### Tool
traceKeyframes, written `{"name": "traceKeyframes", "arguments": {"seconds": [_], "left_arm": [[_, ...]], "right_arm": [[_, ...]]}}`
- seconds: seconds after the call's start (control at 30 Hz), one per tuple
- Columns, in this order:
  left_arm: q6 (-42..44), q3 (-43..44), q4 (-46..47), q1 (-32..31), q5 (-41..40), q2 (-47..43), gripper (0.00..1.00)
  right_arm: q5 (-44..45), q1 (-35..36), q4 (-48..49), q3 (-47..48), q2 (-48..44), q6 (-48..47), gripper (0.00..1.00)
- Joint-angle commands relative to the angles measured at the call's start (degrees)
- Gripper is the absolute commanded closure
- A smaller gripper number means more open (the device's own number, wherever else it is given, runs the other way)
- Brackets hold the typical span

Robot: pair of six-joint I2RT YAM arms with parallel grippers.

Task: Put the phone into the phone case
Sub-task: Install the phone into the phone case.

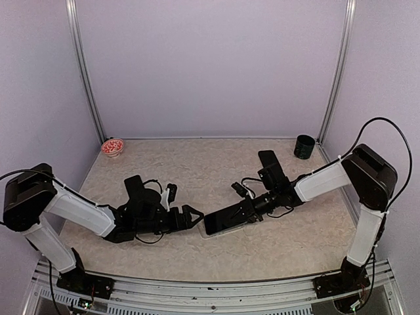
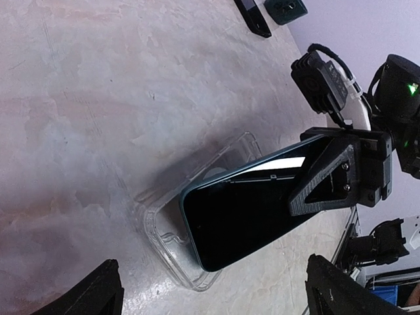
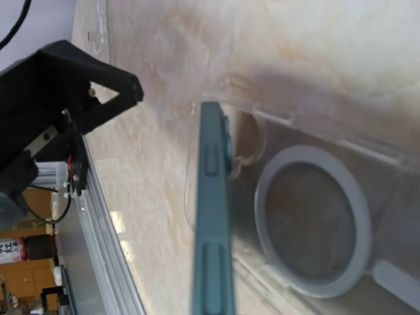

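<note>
The phone [image 1: 226,220] is dark-screened with a teal edge. My right gripper [image 1: 245,211] is shut on its right end and holds it tilted. The phone's lower left end rests inside the clear phone case [image 1: 211,232], which lies flat on the table. In the left wrist view the phone [image 2: 243,210] slopes down into the case [image 2: 161,226], with the right gripper's finger [image 2: 328,177] on its screen. In the right wrist view the phone [image 3: 213,216] is edge-on above the case's white ring [image 3: 315,223]. My left gripper [image 1: 194,216] is open and empty, just left of the case.
A red-and-white bowl [image 1: 113,146] sits at the back left corner. A dark green cup [image 1: 304,146] stands at the back right. A flat black object [image 1: 270,161] lies behind the right arm. The table's front rail is close below the case.
</note>
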Motion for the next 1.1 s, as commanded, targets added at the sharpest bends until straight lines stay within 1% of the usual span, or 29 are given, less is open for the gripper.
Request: {"name": "traceKeyframes", "arguments": {"seconds": [0.0,0.13,0.37,0.53,0.6,0.7,0.87,1.07], "left_arm": [[-0.7,1.1,2.5,-0.6,2.0,1.9,0.06],[-1.1,1.6,2.7,-1.2,2.7,3.2,0.06],[-2.3,4.0,3.8,-2.3,3.9,7.2,0.07],[-3.0,5.6,4.3,-2.5,4.3,9.8,0.07],[-3.2,5.9,4.0,-2.5,4.1,10.4,0.07],[-3.4,6.1,3.8,-2.5,3.5,10.8,0.07],[-3.8,6.3,4.5,-2.5,3.5,11.2,0.07],[-5.0,6.3,4.9,-3.3,2.4,11.5,0.06]], "right_arm": [[-2.7,-0.9,-2.2,2.3,2.8,-2.5,1.00],[-4.9,-0.9,-4.0,3.8,5.2,-4.1,1.00],[-5.5,-1.2,-8.3,5.5,7.3,-7.2,1.00],[-5.4,-1.6,-8.6,5.5,7.8,-7.3,1.00],[-5.8,-1.6,-10.3,5.5,8.2,-6.8,1.00],[-8.2,-1.7,-11.0,5.2,9.6,-5.8,1.00],[-7.2,-2.0,-12.0,4.3,10.9,-5.2,1.00],[-2.8,-2.2,-9.2,1.4,10.2,-0.6,1.00]]}}
